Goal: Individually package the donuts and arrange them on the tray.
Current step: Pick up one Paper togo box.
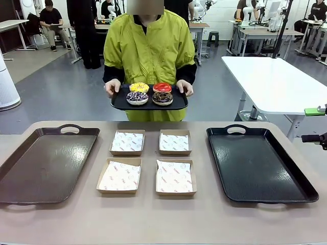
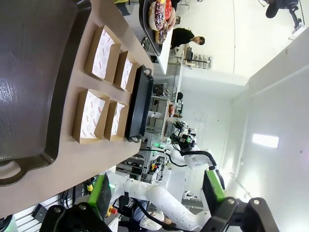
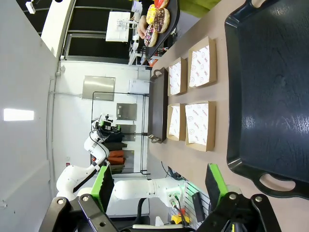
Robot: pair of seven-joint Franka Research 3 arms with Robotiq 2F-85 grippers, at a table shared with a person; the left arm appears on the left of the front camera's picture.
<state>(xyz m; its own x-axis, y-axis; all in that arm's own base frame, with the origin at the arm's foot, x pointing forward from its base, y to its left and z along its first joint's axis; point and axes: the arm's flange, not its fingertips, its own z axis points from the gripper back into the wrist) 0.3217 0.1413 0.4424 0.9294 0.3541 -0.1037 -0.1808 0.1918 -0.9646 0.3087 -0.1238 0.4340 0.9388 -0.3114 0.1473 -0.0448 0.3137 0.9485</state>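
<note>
Beyond table (image 1: 153,224), donuts (image 1: 137,96) sit in plain view, perhaps touching, on held tray (image 1: 118,104); left gripper (image 2: 157,191), right gripper (image 3: 159,186) spread

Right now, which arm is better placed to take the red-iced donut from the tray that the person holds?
Probably the right. The red-iced donut sits on the right side of the person's tray, and the right gripper, jaws open, hangs at the right edge of the table.

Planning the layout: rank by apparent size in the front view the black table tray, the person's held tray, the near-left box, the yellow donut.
1. black table tray
2. held tray, farther off, so true size unsure
3. near-left box
4. yellow donut
</note>
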